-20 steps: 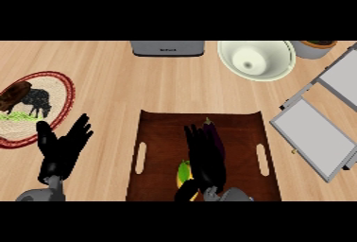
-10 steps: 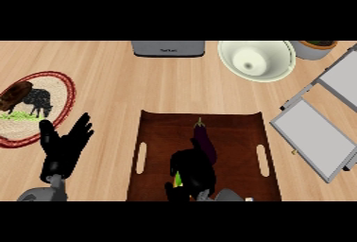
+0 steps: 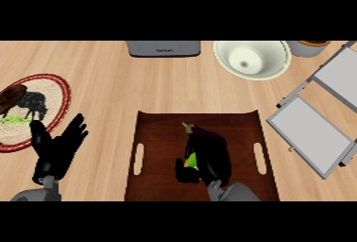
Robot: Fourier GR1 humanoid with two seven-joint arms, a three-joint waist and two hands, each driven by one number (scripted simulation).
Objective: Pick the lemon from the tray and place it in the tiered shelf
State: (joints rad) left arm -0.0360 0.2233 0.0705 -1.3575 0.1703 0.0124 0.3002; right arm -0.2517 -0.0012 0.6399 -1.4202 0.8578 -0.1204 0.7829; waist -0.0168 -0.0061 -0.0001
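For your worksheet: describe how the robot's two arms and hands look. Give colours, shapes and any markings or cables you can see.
Both hands are black, with slim, jointed-looking fingers and a thumb. The left hand sits on a short grey forearm with a rounded end, low at the left of the view. The right hand joins a similar grey forearm at the lower edge. No cables, markings or sleeves show.

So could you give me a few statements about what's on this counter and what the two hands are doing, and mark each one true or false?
1. The right hand is over the brown tray. True.
2. The left hand is shut on the lemon. False: its fingers are open and it rests left of the tray.
3. An eggplant lies on the tray. True.
4. The white bowl sits on the tray. False: it stands on the counter beyond it.
5. The lemon is already on the tiered shelf. False: it is on the tray, under the right hand.
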